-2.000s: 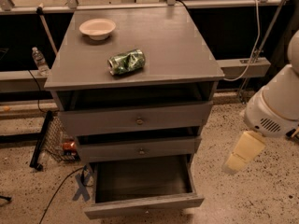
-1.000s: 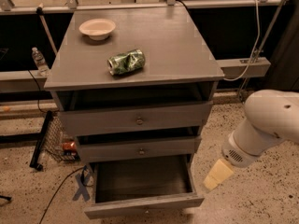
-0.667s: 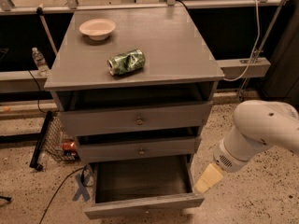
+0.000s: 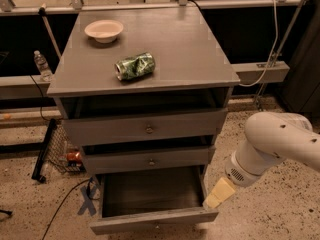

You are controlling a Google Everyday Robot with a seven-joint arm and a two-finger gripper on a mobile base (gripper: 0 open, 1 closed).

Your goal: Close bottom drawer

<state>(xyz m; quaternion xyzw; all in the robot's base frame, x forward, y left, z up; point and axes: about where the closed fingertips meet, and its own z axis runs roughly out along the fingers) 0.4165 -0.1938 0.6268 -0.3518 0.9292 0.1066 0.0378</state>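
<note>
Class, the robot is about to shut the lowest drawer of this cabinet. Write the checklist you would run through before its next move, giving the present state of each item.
1. Bottom drawer pulled out, waiting for a push: ok.
2. Inside of the drawer free of anything that could jam it: ok, it looks empty.
3. Gripper squarely before the drawer front: not ok, it sits by the right front corner.
4. Gripper touching the drawer: cannot tell.
5. Can and bowl on the cabinet top, back from its edges: ok.
</note>
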